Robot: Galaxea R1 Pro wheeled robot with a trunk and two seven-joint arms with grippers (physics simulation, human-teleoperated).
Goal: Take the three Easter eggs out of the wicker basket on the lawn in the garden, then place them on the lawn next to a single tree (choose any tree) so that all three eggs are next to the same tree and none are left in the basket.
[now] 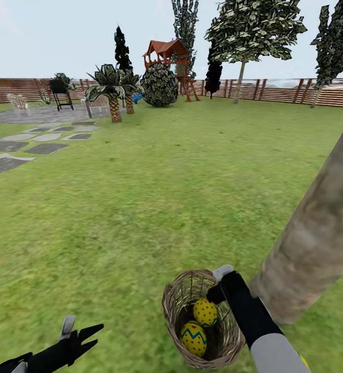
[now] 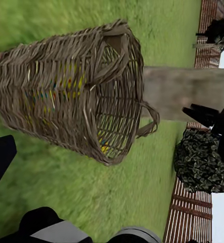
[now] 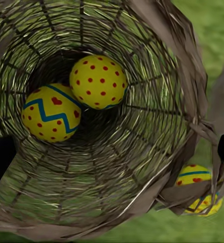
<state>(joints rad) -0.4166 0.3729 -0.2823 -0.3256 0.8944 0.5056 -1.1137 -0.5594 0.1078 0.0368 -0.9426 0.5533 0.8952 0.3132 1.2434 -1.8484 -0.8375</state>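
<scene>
Reaching into the wicker basket [image 1: 202, 321], the right gripper [image 1: 220, 282] is hovering at the rim on the side facing the tree [image 1: 316, 243]; whether its jaws are spread or pressed together I cannot tell, since only the dark fingertip edges are showing in the right wrist view. Two Easter eggs [image 3: 98, 81] are lying touching each other deep in the basket, one dotted, one with a blue zigzag [image 3: 51, 112]. A third egg [image 3: 195, 174] is lying outside on the lawn [image 1: 156, 197], just beside the basket wall. To do this well, I judge the gripper should be coming straight down over the dotted egg, fingers either side of its widest part, not scraping the weave, since the light basket could tip. The left gripper [image 1: 86, 335] is hanging near the basket with jaws spread, holding nothing. Farther off, paving slabs [image 1: 42, 145] and the fence [image 1: 275, 90] are lying beyond
</scene>
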